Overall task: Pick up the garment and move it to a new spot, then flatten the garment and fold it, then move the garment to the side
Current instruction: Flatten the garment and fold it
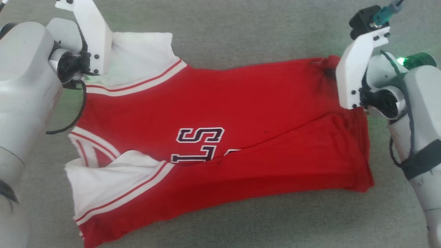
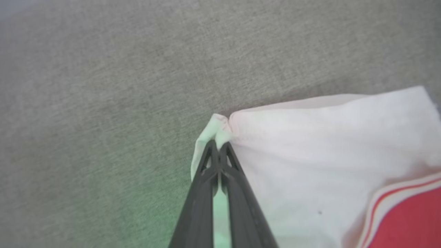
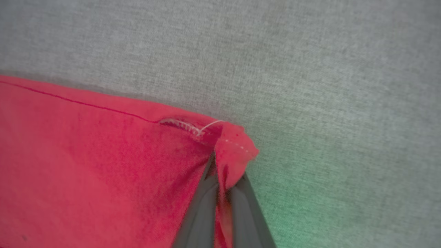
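- Your shirt [image 1: 213, 100] lies sideways on the grey surface [image 1: 241, 31], with its near edge folded over.
- You've got the left jaws clamped on the far white sleeve [image 2: 310, 155] corner.
- The right jaws are clamped on the far hem corner [image 3: 234, 151].

Grey woven surface [image 1: 241, 31], the garment [image 1: 224, 100] lying flat across it, white sleeves [image 1: 103, 186] at the left, red hem [image 1: 361, 148] at the right, near side folded up over the dark chest letters [image 1: 200, 136], faint green glow on the grey.

The right gripper [image 3: 225, 177] pinches a red corner of the garment [image 3: 103, 155], apparently its hem, over grey cloth [image 3: 310, 69].
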Controlling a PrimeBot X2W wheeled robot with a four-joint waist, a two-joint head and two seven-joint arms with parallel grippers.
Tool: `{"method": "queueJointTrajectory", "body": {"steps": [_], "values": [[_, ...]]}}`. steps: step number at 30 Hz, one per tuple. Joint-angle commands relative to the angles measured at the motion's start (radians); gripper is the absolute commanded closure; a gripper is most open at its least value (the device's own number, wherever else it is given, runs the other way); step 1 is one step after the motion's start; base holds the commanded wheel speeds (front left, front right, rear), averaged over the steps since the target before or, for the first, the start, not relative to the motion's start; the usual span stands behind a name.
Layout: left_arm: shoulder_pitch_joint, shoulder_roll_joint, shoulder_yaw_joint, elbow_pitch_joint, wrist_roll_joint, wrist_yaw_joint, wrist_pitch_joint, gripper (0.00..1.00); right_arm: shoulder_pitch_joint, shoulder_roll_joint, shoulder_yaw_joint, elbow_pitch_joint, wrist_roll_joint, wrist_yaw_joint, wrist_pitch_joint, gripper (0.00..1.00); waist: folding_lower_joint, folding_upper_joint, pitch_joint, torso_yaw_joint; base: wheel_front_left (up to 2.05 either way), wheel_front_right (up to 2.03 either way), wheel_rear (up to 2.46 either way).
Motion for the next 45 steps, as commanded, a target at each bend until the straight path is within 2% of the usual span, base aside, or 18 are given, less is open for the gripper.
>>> {"method": "queueJointTrajectory", "body": {"steps": [1, 5, 15, 20, 23, 26, 27, 28, 29, 30, 31, 36, 39, 41, 44, 45], "values": [[-0.008, 0.003, -0.006, 0.010, 0.006, -0.005, 0.003, 1.00, 0.031, -0.019, 0.011, 0.016, 0.002, 0.000, -0.006, 1.00, 0.0000, 0.0000, -0.020, 0.018, 0.00, 0.00, 0.00], [-0.028, -0.007, 0.002, -0.008, -0.013, -0.013, 0.015, 1.00, 0.043, -0.060, 0.001, -0.016, 0.013, 0.000, -0.029, 1.00, 0.0000, 0.0000, -0.052, 0.044, 0.00, 0.00, 0.00], [-0.008, 0.034, -0.048, -0.135, 0.007, -0.017, 0.091, 1.00, 0.175, -0.138, -0.072, -0.185, 0.045, 0.000, -0.012, 1.00, 0.0000, 0.0000, -0.151, 0.121, 0.00, 0.00, 0.00], [0.028, 0.076, -0.057, -0.242, 0.004, 0.013, 0.113, 1.00, 0.258, -0.157, -0.117, -0.286, 0.045, 0.000, 0.034, 1.00, 0.0000, 0.0000, -0.189, 0.146, 0.00, 0.00, 0.00], [0.067, 0.132, -0.062, -0.360, 0.000, 0.063, 0.135, 1.00, 0.324, -0.163, -0.146, -0.367, 0.050, 0.000, 0.081, 1.00, 0.0000, 0.0000, -0.210, 0.157, 0.00, 0.00, 0.00], [0.118, 0.202, -0.065, -0.519, -0.008, 0.134, 0.158, 1.00, 0.396, -0.173, -0.180, -0.446, 0.053, 0.000, 0.132, 1.00, 0.0000, 0.0000, -0.224, 0.168, 0.00, 0.00, 0.00], [0.161, 0.258, -0.068, -0.645, -0.019, 0.191, 0.179, 1.00, 0.442, -0.172, -0.209, -0.494, 0.054, 0.000, 0.161, 1.00, 0.0000, 0.0000, -0.232, 0.172, 0.00, 0.00, 0.00], [0.161, 0.258, -0.068, -0.645, -0.019, 0.191, 0.179, 1.00, 0.442, -0.172, -0.209, -0.494, 0.054, 0.000, 0.161, 1.00, 0.0000, 0.0000, -0.232, 0.172, 0.00, 0.00, 0.00], [0.185, 0.285, -0.069, -0.707, -0.027, 0.222, 0.189, 1.00, 0.468, -0.171, -0.223, -0.514, 0.056, 0.000, 0.178, 1.00, 0.0000, 0.0000, -0.236, 0.174, 0.00, 0.00, 0.00], [0.235, 0.341, -0.074, -0.838, -0.039, 0.289, 0.205, 1.00, 0.516, -0.166, -0.250, -0.550, 0.055, 0.000, 0.208, 1.00, 0.0000, 0.0000, -0.241, 0.177, 0.00, 0.00, 0.00], [0.259, 0.368, -0.076, -0.904, -0.047, 0.322, 0.209, 1.00, 0.539, -0.160, -0.265, -0.564, 0.057, 0.000, 0.221, 1.00, 0.0000, 0.0000, -0.242, 0.178, 0.00, 0.00, 0.00], [0.384, 0.465, -0.087, -1.152, -0.075, 0.462, 0.205, 1.00, 0.636, -0.120, -0.327, -0.605, 0.044, 0.000, 0.266, 1.00, 0.0000, 0.0000, -0.246, 0.176, 0.00, 0.00, 0.00], [0.449, 0.491, -0.095, -1.222, -0.093, 0.515, 0.188, 1.00, 0.673, -0.090, -0.347, -0.594, 0.037, 0.000, 0.275, 1.00, 0.0000, 0.0000, -0.244, 0.171, 0.00, 0.00, 0.00], [0.494, 0.490, -0.103, -1.237, -0.112, 0.531, 0.176, 1.00, 0.683, -0.071, -0.355, -0.573, 0.039, 0.000, 0.273, 1.00, 0.0000, 0.0000, -0.243, 0.167, 0.00, 0.00, 0.00], [0.543, 0.474, -0.107, -1.216, -0.130, 0.529, 0.149, 1.00, 0.672, -0.052, -0.354, -0.536, 0.030, 0.000, 0.249, 1.00, 0.0000, 0.0000, -0.241, 0.160, 0.00, 0.00, 0.00], [0.556, 0.467, -0.101, -1.200, -0.141, 0.525, 0.136, 1.00, 0.664, -0.050, -0.350, -0.525, 0.025, 0.000, 0.238, 0.95, 0.0000, 0.0000, -0.242, 0.158, 0.00, 0.00, 0.00]]}}
